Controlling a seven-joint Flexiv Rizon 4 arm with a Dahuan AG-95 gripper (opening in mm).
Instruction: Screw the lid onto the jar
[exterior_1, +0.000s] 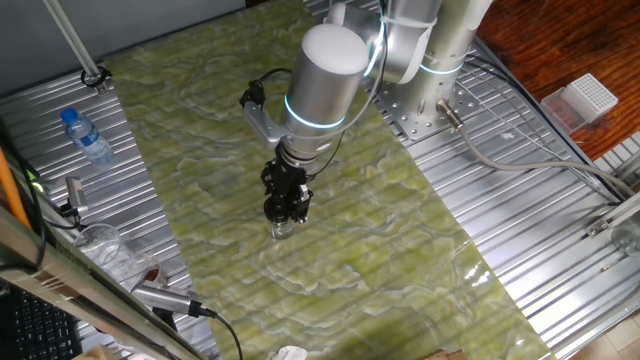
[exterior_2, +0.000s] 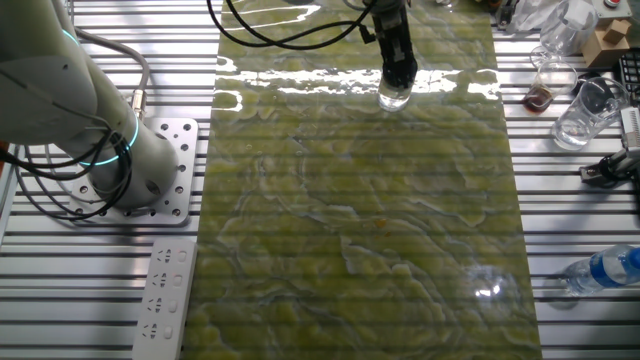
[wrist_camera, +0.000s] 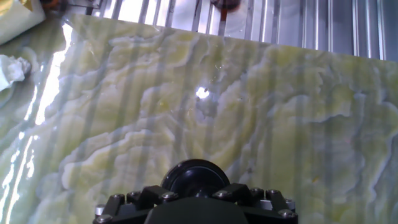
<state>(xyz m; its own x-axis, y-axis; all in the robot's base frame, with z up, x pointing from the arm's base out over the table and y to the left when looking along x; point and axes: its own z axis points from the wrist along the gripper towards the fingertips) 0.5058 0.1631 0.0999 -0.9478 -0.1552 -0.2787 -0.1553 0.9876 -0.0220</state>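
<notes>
1. In one fixed view, the black cable (exterior_1: 215, 318) at the bottom edge lies nearest the camera. The big silver arm (exterior_1: 325, 75) leans over the green mat (exterior_1: 400, 250) on the surface (exterior_1: 560, 200). The black pincer (exterior_1: 286, 212) points down near the middle of the mat. The small clear jar (exterior_1: 283, 230) stands right under it, at 6 o'clock from the pincer tip. The fingers hide only part of the lid here. A water bottle (exterior_1: 86, 137) with a blue cap lies far off at 9 o'clock.

2. In the other fixed view, the white power strip (exterior_2: 165, 297) is nearest, at the bottom left. The arm base (exterior_2: 150, 170) sits at 9 o'clock. The pincer (exterior_2: 397, 78) is far away at 12 o'clock, with the jar (exterior_2: 394, 97) touching its tip from below. A clear glass (exterior_2: 583, 113) stands at 3 o'clock.

3. In the hand view, the pincer body (wrist_camera: 196, 202) is nearest, at the bottom. The round black lid (wrist_camera: 196, 177) peeks out just above it. The pincer seems clenched on the lid, but the fingertips are hidden, so I cannot tell for sure.
</notes>
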